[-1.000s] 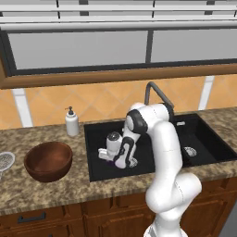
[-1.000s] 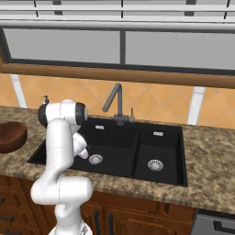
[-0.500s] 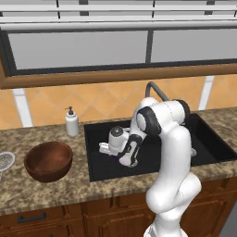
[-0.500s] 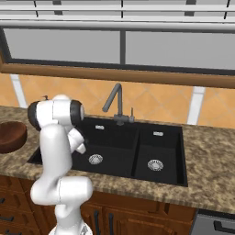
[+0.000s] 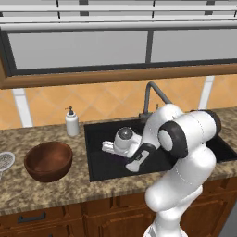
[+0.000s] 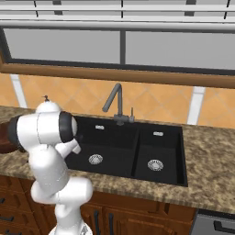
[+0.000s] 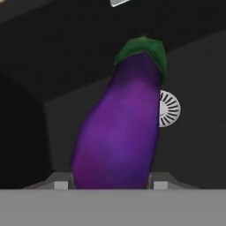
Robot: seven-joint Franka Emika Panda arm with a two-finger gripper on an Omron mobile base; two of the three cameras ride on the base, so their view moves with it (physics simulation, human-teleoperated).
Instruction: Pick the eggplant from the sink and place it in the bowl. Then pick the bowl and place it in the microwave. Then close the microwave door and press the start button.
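- eggplant (image 7: pixel 119 132) is glossy purple with a green cap
- sink (image 6: pixel 133 149) is flat black, silver drains
- bowl (image 5: pixel 48 160) is reddish-brown wood
- countertop (image 5: pixel 55 187) has speckled brown granite
- backsplash (image 5: pixel 106 99) is orange tile
- soap dispenser (image 5: pixel 71 122) is white

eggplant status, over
Gripper raised off sink floor, jaws astride eggplant, grip looks closed. Bowl waiting on counter, left. Nothing in the way.
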